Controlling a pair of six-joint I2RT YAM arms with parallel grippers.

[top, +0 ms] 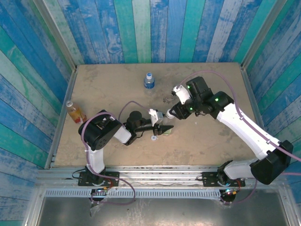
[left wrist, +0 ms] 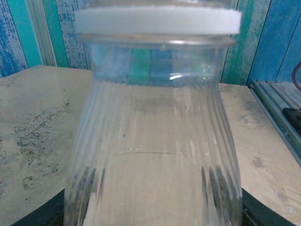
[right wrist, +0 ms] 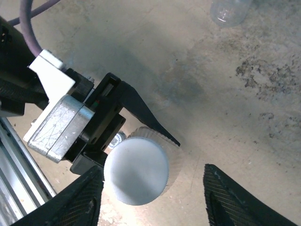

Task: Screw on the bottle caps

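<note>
A pale yellow-green ribbed bottle (top: 166, 130) (left wrist: 155, 141) stands near the table's middle, and my left gripper (top: 160, 127) (left wrist: 153, 217) is shut on its body. A white cap (left wrist: 157, 21) (right wrist: 136, 172) sits on its neck. My right gripper (top: 173, 113) (right wrist: 153, 172) hovers just above, open, with its fingers (right wrist: 84, 200) wide on either side of that cap; the left one is close to it. The blue-label bottle (top: 149, 82) stands at the back with a blue cap on. At the left edge stands the orange bottle (top: 75, 113) with a pale cap. A small loose cap (top: 153, 138) lies by the left gripper.
Blue and teal plank walls (top: 155, 28) close in the tan table (top: 113, 84) on three sides. A metal rail (top: 160, 174) runs along the near edge. The base of a clear bottle (right wrist: 230, 10) shows at the top of the right wrist view.
</note>
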